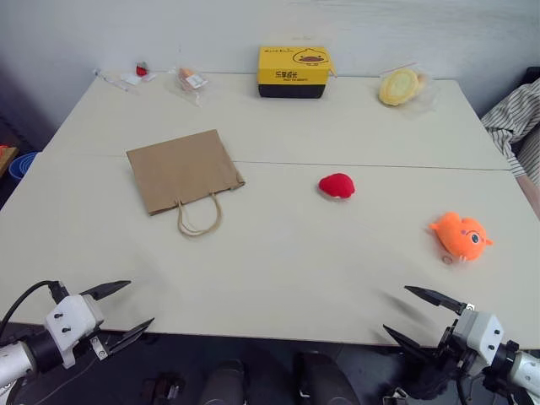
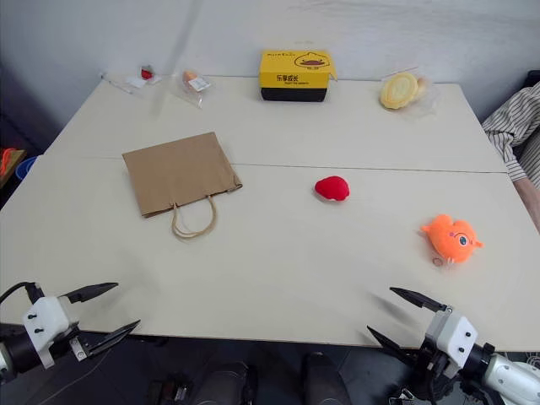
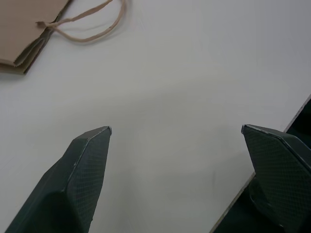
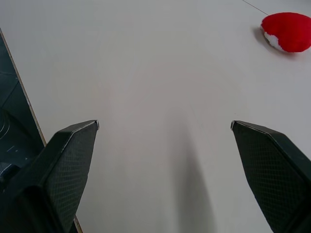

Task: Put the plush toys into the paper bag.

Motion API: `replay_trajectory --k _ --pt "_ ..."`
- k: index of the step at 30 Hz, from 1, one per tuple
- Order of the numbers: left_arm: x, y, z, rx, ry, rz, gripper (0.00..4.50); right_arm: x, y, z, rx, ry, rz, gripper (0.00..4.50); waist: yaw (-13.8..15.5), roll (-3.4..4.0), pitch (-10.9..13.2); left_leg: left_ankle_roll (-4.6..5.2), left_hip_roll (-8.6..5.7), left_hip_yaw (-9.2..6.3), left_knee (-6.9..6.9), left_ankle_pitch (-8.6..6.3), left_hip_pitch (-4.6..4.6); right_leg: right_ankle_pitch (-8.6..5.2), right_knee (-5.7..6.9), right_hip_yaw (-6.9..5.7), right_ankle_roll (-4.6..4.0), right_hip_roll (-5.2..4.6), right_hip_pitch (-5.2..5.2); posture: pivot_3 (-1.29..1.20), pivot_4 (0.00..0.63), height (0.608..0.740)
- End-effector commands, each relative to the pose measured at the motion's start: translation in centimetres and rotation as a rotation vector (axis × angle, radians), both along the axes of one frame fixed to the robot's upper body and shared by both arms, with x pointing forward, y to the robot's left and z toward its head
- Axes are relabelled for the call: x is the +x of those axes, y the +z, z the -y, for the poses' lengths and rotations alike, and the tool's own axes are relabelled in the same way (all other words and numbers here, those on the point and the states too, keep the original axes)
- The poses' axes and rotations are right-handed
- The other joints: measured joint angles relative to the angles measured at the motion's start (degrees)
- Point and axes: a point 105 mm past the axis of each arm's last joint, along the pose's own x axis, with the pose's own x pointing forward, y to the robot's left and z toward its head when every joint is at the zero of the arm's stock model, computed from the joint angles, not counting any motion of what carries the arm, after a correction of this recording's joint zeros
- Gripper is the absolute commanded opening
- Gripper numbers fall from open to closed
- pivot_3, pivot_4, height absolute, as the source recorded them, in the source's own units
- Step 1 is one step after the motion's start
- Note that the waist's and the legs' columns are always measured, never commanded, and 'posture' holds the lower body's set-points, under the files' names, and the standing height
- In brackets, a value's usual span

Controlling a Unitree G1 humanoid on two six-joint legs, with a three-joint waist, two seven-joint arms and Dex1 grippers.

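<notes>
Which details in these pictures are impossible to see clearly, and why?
- Paper bag: lies flat, so its inside is hidden in both eye views; the left wrist view cuts it off at the edge.
- Two small wrapped items at the table's far edge: too small to identify.
- Print on the yellow-and-black box: too small to read.
- Person's striped sleeve: cut off by the edge.

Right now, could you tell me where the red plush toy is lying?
In the left eye view the red plush toy lies near the middle of the table, between the flat paper bag on its left and the orange plush toy on its right.
</notes>
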Motion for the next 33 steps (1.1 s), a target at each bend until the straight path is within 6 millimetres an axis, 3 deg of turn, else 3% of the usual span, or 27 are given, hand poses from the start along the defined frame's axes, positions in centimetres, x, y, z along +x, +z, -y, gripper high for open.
replay_trajectory --k 1,5,7,13,17,20,26,33 --pt "0.2 0.9 0.0 -0.007 -0.013 0.020 4.50 0.3 0.9 -0.6 0.030 0.020 0.034 4.46 0.0 0.00 0.0 0.00 0.00 0.00 0.02 0.00 0.00 0.00 0.00 0.00 0.00 0.00 0.01 0.00 0.150 0.740" --pt "2.1 2.6 0.5 -0.086 -0.013 0.032 4.50 1.0 2.6 -2.3 0.129 0.050 0.075 4.46 0.1 -0.01 0.0 -0.01 0.00 -0.02 0.06 0.01 0.01 0.00 0.06 -0.01 0.00 0.00 0.03 0.00 0.150 0.740" --pt "3.7 4.4 1.2 -0.096 -0.035 0.067 4.50 1.4 4.1 -3.5 0.232 0.064 0.078 4.46 0.1 0.00 0.0 -0.08 0.00 -0.08 0.07 0.06 0.01 0.00 0.12 -0.07 0.00 0.00 0.02 0.00 0.150 0.740" --pt "9.2 6.6 1.8 0.081 -0.072 0.138 4.50 2.9 7.6 -7.1 0.372 0.145 0.162 4.46 -0.1 0.03 0.0 -0.16 -0.01 -0.15 0.05 0.12 -0.01 0.01 0.14 -0.15 0.02 0.01 0.00 0.00 0.150 0.740" --pt "13.2 7.3 2.8 0.240 -0.146 0.199 4.50 3.6 7.9 -8.9 0.405 0.181 0.173 4.46 0.0 0.04 0.0 -0.29 -0.02 -0.16 0.07 0.20 -0.08 0.03 0.21 -0.19 0.05 0.08 -0.10 0.00 0.150 0.740" --pt "15.0 7.6 3.4 0.299 -0.197 0.204 4.50 4.2 7.8 -9.5 0.407 0.178 0.192 4.46 0.0 -0.03 -0.1 -0.61 -0.03 -0.15 0.09 0.37 -0.20 0.03 0.21 -0.21 0.06 0.10 -0.21 0.00 0.150 0.740" --pt "16.3 6.7 4.4 0.371 -0.330 0.169 4.50 4.7 7.7 -9.6 0.400 0.150 0.221 4.46 -0.2 -0.05 -0.1 -0.57 -0.03 0.13 0.24 0.36 -0.24 0.04 0.58 -0.09 0.08 0.11 -0.33 0.00 0.150 0.740" --pt "17.3 6.6 4.8 0.384 -0.362 0.178 4.50 5.0 7.8 -9.6 0.393 0.125 0.231 4.46 -0.1 -0.08 -0.1 -0.44 -0.02 0.11 0.56 0.29 -0.25 0.04 0.88 -0.08 0.08 0.11 -0.33 0.00 0.150 0.740"
